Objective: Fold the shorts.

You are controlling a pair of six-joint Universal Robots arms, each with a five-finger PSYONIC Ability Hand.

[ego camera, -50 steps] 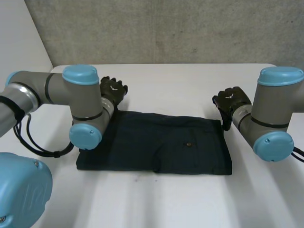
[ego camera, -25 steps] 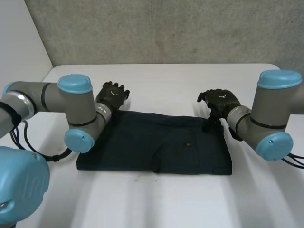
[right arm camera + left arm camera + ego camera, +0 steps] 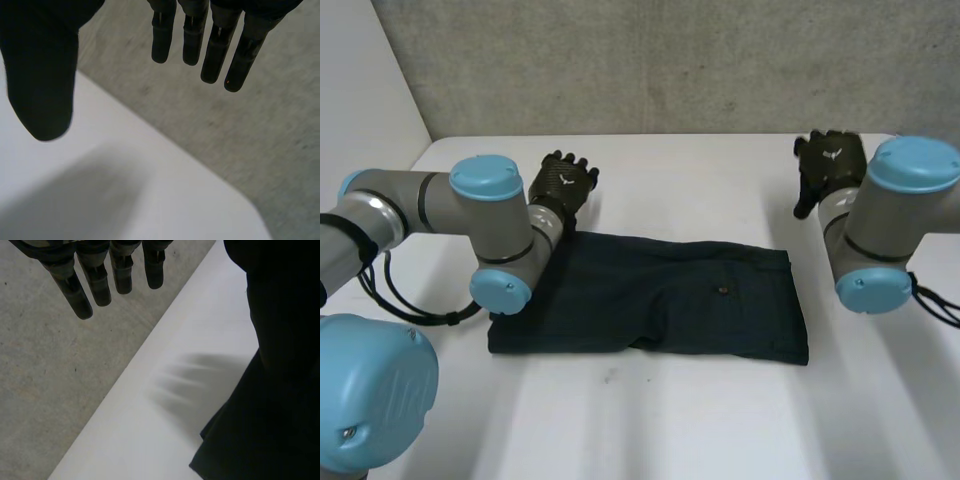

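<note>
1. While the white table bore nothing but the cloth, the dark shorts lay flat across its middle as a long rectangle. They were in much the same place as a second earlier, with only the near edge a little less straight.
2. The right arm had made the big change: it had swung back and outward, away from the cloth.
3. The right hand, which half a second earlier had been at the shorts' far right corner, stood well apart from them near the table's far edge. Its fingers were straight, apart from the thumb, and held nothing.
4. The left hand had barely shifted and hovered just beyond the far left corner. Its fingers were straight, slightly spread and empty, with the cloth's edge lying beside the palm.
5. The small button still faced up.
6. Judged from this, the right hand had let the corner go rather than carried it, so no new fold had been made. Both hands would need to take hold of an edge.
</note>
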